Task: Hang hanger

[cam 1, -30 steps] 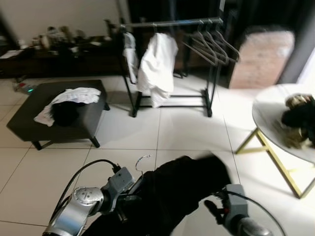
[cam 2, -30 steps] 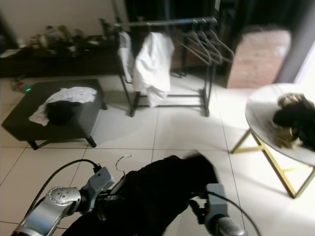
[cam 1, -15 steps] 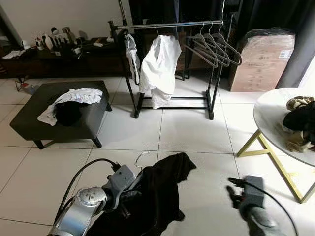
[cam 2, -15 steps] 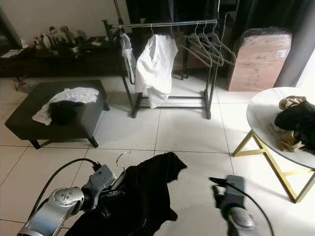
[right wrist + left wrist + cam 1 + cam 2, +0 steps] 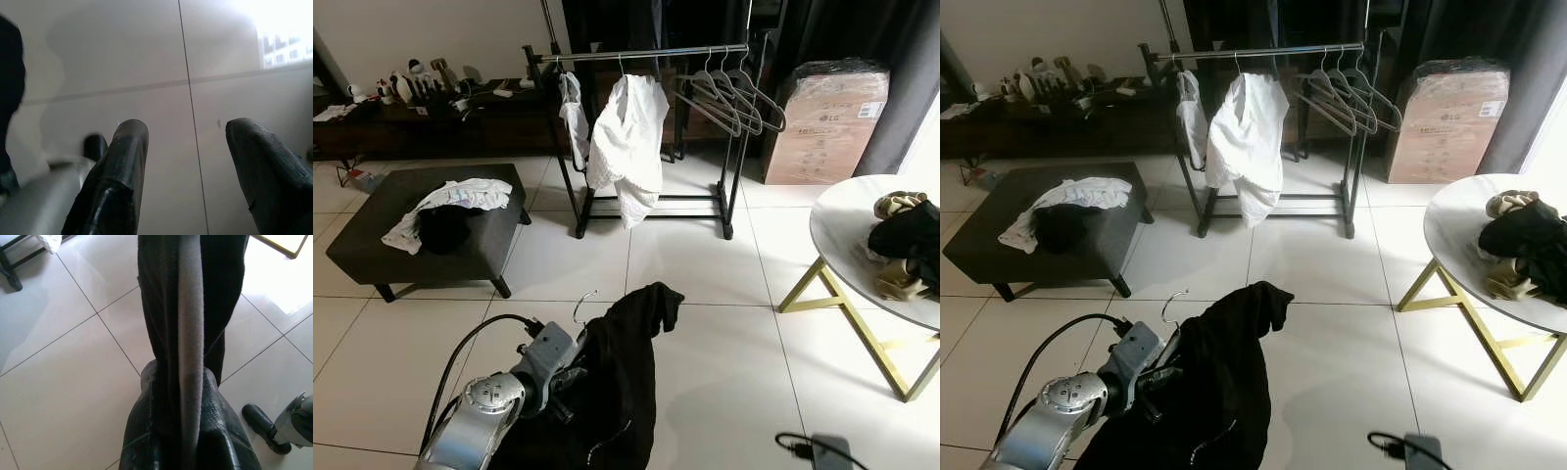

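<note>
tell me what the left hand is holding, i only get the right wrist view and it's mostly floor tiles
Observer: The left hand is shut on a grey hanger with a black garment draped over it.
Operator: where's the rack
Observer: The black metal clothes rack stands straight ahead, across the white tiled floor.
Operator: any room on the rail
Observer: Yes, the rail is bare between a hanging white shirt and a bunch of empty grey hangers.

Black garment (image 5: pixel 622 377), white shirt (image 5: pixel 628 147), dark ottoman (image 5: pixel 372 245), gold-legged white table (image 5: pixel 847 220).
</note>
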{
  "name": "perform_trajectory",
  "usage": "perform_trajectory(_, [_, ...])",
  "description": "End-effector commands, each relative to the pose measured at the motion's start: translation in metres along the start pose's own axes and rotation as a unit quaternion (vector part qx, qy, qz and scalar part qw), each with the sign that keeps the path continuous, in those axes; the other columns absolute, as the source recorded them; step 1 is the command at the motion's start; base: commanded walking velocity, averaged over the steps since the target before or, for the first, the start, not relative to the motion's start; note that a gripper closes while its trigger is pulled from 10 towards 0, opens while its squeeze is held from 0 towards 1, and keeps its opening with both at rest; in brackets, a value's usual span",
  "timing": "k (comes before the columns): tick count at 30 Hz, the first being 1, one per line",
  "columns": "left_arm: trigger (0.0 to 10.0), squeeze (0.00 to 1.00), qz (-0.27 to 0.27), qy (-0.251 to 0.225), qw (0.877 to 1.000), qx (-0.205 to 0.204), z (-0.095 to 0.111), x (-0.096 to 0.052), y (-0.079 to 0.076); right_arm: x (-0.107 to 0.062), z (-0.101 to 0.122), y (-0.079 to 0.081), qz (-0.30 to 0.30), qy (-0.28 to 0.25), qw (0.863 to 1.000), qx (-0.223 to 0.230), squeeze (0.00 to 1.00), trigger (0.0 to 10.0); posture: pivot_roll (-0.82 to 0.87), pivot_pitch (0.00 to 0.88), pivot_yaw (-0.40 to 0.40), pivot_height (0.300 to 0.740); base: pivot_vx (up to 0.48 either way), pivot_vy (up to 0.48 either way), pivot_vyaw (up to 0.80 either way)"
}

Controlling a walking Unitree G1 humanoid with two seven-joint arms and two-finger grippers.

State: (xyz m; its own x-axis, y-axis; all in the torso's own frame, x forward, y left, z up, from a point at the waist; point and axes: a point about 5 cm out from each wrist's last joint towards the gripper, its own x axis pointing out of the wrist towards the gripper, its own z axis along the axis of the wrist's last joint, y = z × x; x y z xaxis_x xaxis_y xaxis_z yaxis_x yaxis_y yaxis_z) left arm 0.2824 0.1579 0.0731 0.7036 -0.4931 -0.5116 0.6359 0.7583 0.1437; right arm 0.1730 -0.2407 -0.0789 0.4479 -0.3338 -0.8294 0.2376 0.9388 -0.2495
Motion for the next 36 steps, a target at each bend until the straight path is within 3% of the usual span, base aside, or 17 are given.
perform_trajectory(1, [10.0, 0.00, 0.015, -0.022, 1.000, 0.011, 0.008, -0.007, 0.006, -0.001, -0.012, 0.007, 0.014, 0.024, 1.000, -0.009, 0.00, 10.0, -0.12, 0.087, 0.058, 0.740, 0.000, 0.000, 0.00])
perform_trajectory(3, [10.0, 0.00, 0.008, -0.021, 1.000, 0.013, 0.007, -0.006, 0.004, -0.003, -0.022, 0.015, 0.036, 0.050, 0.998, -0.033, 0.00, 10.0, -0.13, 0.089, 0.060, 0.740, 0.000, 0.000, 0.00])
perform_trajectory(6, [10.0, 0.00, 0.005, -0.023, 1.000, 0.016, 0.008, -0.006, 0.001, -0.004, -0.024, 0.019, 0.051, 0.044, 0.996, -0.050, 0.00, 10.0, -0.12, 0.088, 0.060, 0.740, 0.000, 0.000, 0.00])
perform_trajectory(8, [10.0, 0.00, 0.004, -0.027, 0.999, 0.016, 0.009, -0.005, 0.001, -0.004, -0.022, 0.020, 0.057, 0.028, 0.998, -0.031, 0.00, 10.0, -0.12, 0.088, 0.061, 0.740, 0.000, 0.000, 0.00])
perform_trajectory(10, [10.0, 0.00, 0.006, -0.034, 0.999, 0.017, 0.011, -0.006, 0.000, -0.003, 0.005, 0.023, 0.066, -0.052, 0.996, 0.029, 0.00, 10.0, -0.12, 0.088, 0.061, 0.740, 0.000, 0.000, 0.00])
perform_trajectory(12, [10.0, 0.00, 0.006, -0.037, 0.999, 0.018, 0.010, -0.006, 0.000, -0.004, 0.023, 0.021, 0.066, -0.099, 0.991, 0.059, 0.00, 10.0, -0.11, 0.082, 0.061, 0.740, 0.000, 0.000, 0.00])
perform_trajectory(14, [10.0, 0.00, 0.005, -0.040, 0.999, 0.018, 0.009, -0.008, -0.002, -0.008, 0.061, 0.015, 0.066, -0.195, 0.973, 0.106, 0.00, 10.0, -0.11, 0.064, 0.060, 0.740, 0.000, 0.000, 0.00])
perform_trajectory(17, [10.0, 0.00, 0.002, -0.042, 0.999, 0.018, 0.008, -0.010, -0.004, -0.019, 0.097, 0.010, 0.072, -0.288, 0.947, 0.127, 0.00, 10.0, -0.11, 0.049, 0.059, 0.740, 0.000, 0.000, 0.00])
perform_trajectory(20, [10.0, 0.00, -0.003, -0.044, 0.999, 0.019, 0.006, -0.012, -0.006, -0.045, 0.137, 0.003, 0.086, -0.408, 0.898, 0.140, 0.00, 10.0, -0.11, 0.031, 0.055, 0.740, 0.000, 0.000, 0.00])
perform_trajectory(22, [10.0, 0.00, -0.003, -0.043, 0.999, 0.017, 0.003, -0.015, -0.007, -0.069, 0.150, -0.002, 0.099, -0.471, 0.866, 0.138, 0.00, 10.0, -0.11, 0.019, 0.051, 0.740, 0.000, 0.000, 0.00])
perform_trajectory(24, [10.0, 0.00, -0.004, -0.043, 0.999, 0.016, 0.001, -0.017, -0.008, -0.086, 0.145, -0.003, 0.110, -0.495, 0.853, 0.121, 0.00, 10.0, -0.11, 0.012, 0.047, 0.740, 0.000, 0.000, 0.00])
perform_trajectory(25, [10.0, 0.00, -0.004, -0.043, 0.999, 0.016, 0.001, -0.017, -0.008, -0.086, 0.145, -0.003, 0.110, -0.495, 0.853, 0.121, 0.00, 10.0, -0.11, 0.012, 0.047, 0.740, 0.000, 0.000, 0.00])
perform_trajectory(27, [10.0, 0.00, -0.004, -0.048, 0.999, 0.015, 0.002, -0.019, -0.009, -0.094, 0.108, 0.002, 0.128, -0.480, 0.865, 0.071, 0.00, 10.0, -0.11, 0.034, 0.045, 0.740, 0.000, 0.000, 0.00])
perform_trajectory(28, [10.0, 0.00, -0.004, -0.048, 0.999, 0.015, 0.002, -0.019, -0.009, -0.094, 0.108, 0.002, 0.128, -0.480, 0.865, 0.071, 0.00, 10.0, -0.11, 0.034, 0.045, 0.740, 0.000, 0.000, 0.00])
perform_trajectory(31, [10.0, 0.00, -0.004, -0.052, 0.999, 0.014, 0.004, -0.018, -0.010, -0.088, 0.071, 0.002, 0.128, -0.431, 0.892, 0.045, 0.00, 10.0, -0.12, 0.048, 0.048, 0.740, 0.000, 0.000, 0.00])
perform_trajectory(35, [10.0, 0.00, -0.014, -0.049, 0.998, 0.025, 0.006, -0.015, -0.012, -0.074, 0.082, 0.001, 0.100, -0.369, 0.923, 0.043, 0.00, 10.0, -0.14, 0.056, 0.054, 0.740, 0.000, 0.000, 0.00])
perform_trajectory(36, [10.0, 0.00, -0.019, -0.051, 0.998, 0.029, 0.008, -0.013, -0.012, -0.062, 0.085, 0.005, 0.095, -0.318, 0.943, 0.026, 0.00, 10.0, -0.14, 0.059, 0.055, 0.740, 0.000, 0.000, 0.00])
